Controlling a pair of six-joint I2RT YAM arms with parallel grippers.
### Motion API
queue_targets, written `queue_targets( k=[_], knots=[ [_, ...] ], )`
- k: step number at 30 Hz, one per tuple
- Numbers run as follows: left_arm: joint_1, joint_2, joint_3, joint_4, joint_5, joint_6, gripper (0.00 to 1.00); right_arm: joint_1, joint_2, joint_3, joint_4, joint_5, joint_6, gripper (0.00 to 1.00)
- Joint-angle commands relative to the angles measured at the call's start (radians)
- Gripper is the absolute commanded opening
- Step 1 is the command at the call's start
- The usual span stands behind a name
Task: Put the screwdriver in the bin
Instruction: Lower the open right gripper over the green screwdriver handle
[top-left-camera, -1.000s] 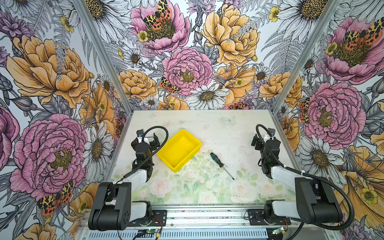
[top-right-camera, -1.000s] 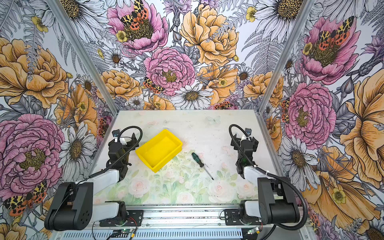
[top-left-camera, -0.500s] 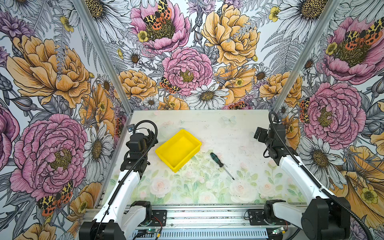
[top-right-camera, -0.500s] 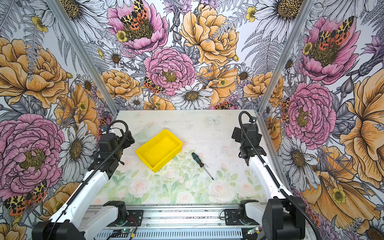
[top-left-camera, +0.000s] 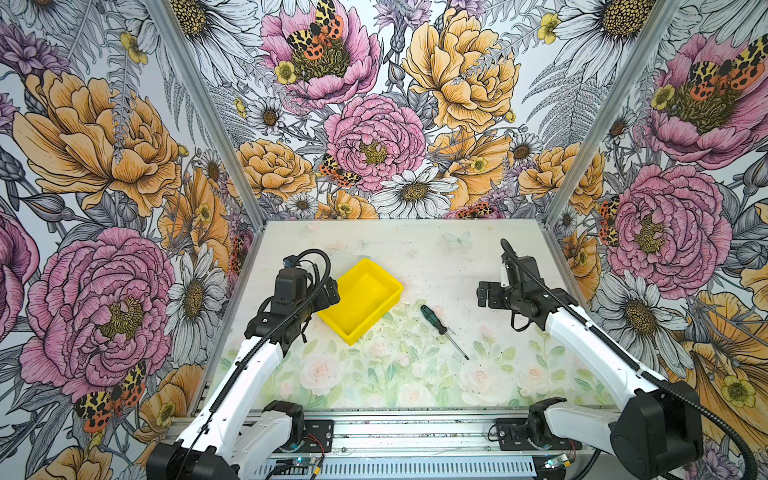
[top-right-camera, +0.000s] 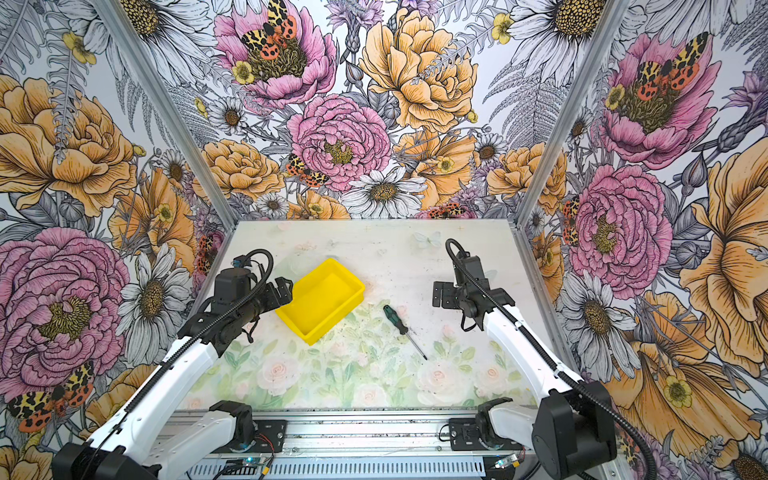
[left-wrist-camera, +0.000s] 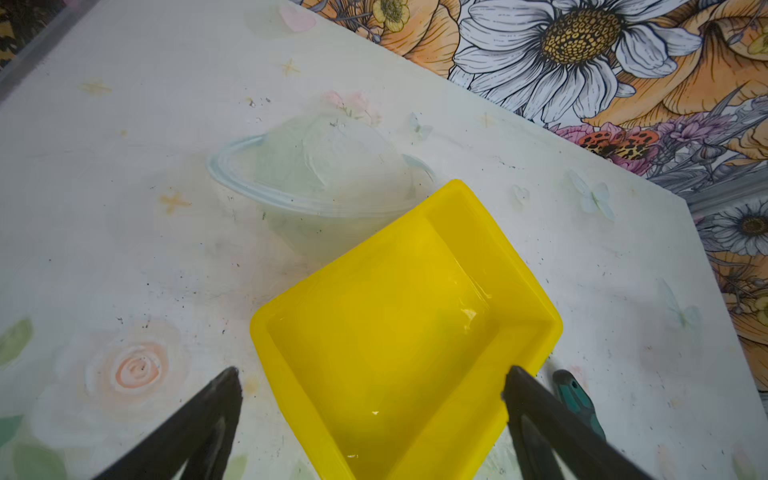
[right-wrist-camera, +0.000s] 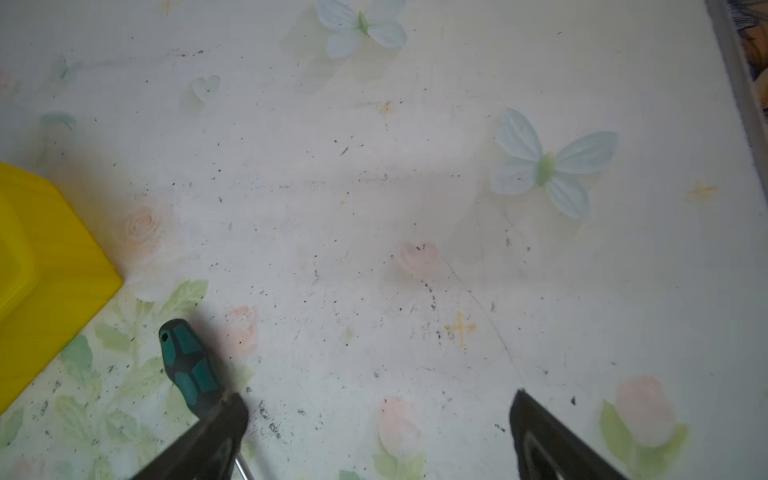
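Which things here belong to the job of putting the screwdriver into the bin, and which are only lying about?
For the job: screwdriver; yellow bin.
Lying about: only a pale bowl-like shape next to the bin, perhaps merely printed.

I see the bin (top-left-camera: 374, 324) in plain bright yellow, glossy inside with small white glints. The screwdriver (top-left-camera: 434, 320) beside the bin has a handle with dark green patches on black, and a silver-grey shaft. The table (top-left-camera: 415, 257) is pale cream with a faded print: pink roses and soft green leaves in front of the bin, light blue butterflies and small yellow crosses behind it, and many dark specks. The walls (top-left-camera: 374, 137) carry big pink, orange and white flowers, grey ferns and orange-black spotted moths. The left arm (top-left-camera: 249, 374) and the right arm (top-left-camera: 590, 353) are white with black joints.
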Motion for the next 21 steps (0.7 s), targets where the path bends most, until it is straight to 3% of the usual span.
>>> queue_targets(
  k=[1, 15, 21],
  knots=[
    [-0.030, 0.014, 0.044, -0.086, 0.059, -0.018, 0.99, 0.036, 0.059, 0.046, -0.024, -0.090, -0.074, 1.00],
    [-0.124, -0.003, 0.047, -0.114, 0.141, -0.034, 0.99, 0.200, 0.291, 0.155, 0.035, -0.156, -0.160, 0.98],
    [-0.144, -0.024, 0.018, -0.114, 0.124, -0.045, 0.99, 0.254, 0.379, 0.179, 0.043, -0.202, -0.182, 0.96]
  ],
)
